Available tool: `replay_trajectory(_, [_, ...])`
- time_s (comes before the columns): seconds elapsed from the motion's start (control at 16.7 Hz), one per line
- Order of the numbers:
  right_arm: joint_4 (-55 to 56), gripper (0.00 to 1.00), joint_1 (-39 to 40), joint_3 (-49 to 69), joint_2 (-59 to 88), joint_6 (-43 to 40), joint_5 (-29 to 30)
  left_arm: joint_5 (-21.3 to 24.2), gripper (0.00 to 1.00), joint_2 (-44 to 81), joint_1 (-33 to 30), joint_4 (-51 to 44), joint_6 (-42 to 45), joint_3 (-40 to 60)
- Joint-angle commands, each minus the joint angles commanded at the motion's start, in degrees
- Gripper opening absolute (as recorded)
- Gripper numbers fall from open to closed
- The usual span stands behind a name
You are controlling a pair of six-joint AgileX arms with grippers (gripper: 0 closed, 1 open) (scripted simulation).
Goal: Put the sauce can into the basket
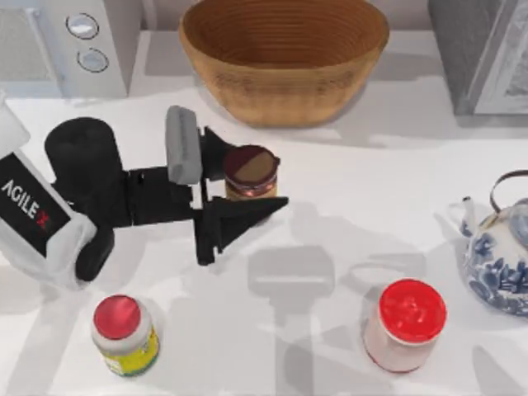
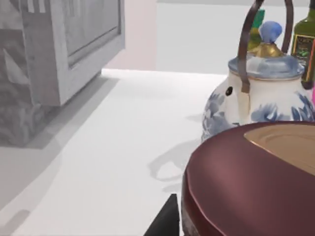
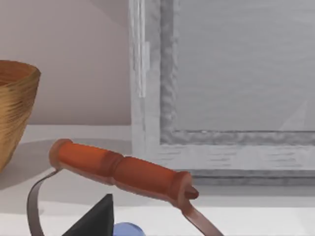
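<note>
The left claw (image 1: 233, 187) brackets the small brown-topped, orange-labelled sauce can (image 1: 251, 172), fingers spread, grip uncertain. The wide woven wicker basket (image 1: 285, 58) stands at the surface's far edge.

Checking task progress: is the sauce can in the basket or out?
Out. The sauce can is upright above the table between the left gripper fingers; the basket sits apart.

Basket (image 1: 285, 62) woven wicker, ribbed; sauce can (image 1: 251, 172) lid smooth, perhaps metal.

Teapot (image 1: 499, 260) cut by right edge; sauce can (image 1: 251, 172) partly hidden.
</note>
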Motion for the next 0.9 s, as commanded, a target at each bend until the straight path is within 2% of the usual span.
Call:
replay_trajectory(0.18, [0.00, 1.00, 0.00, 0.00, 0.00, 0.00, 0.00, 1.82, 0.00, -4.64, 1.75, 0.51, 0.26, -4.83])
replay_trajectory(0.54, [0.00, 1.00, 0.00, 0.00, 0.00, 0.00, 0.00, 1.83, 0.00, -4.80, 1.66, 0.42, 0.41, -4.96])
replay_trajectory(0.66, [0.00, 1.00, 0.00, 0.00, 0.00, 0.00, 0.00, 0.07, 0.00, -4.89, 1.48, -1.11, 0.83, -3.09])
replay_trajectory(0.9, [0.00, 1.00, 0.00, 0.00, 0.00, 0.00, 0.00, -7.79, 0.00, -4.20, 1.01, -9.04, 0.79, 7.02])
